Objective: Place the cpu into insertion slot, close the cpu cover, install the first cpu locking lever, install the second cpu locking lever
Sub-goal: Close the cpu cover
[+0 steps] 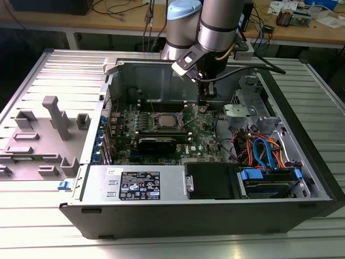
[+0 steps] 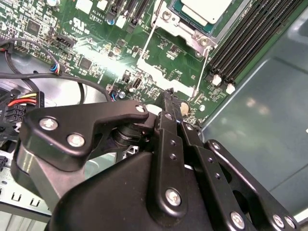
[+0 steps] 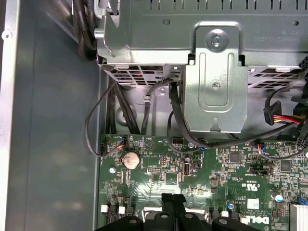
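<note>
Since the cpu [image 2: 204,7] sits in its socket [image 2: 188,33], the gripper [image 2: 168,96] — fingers [image 2: 169,113] pressed together, empty — hangs just beside it, seemingly a narrow prod.

Light falls from above: the ribbed metal tabletop [image 1: 32,237] gleams pale in the exterior view, while the inside of the computer case [image 1: 178,216] lies in shade. In the second wrist view, glare whitens a patch of the motherboard [image 2: 103,60].

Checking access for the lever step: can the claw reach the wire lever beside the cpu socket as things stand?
Probably yes. In the second wrist view the claw hangs close to the wire lever, with only low motherboard parts between; the cables lie off to one side.
</note>
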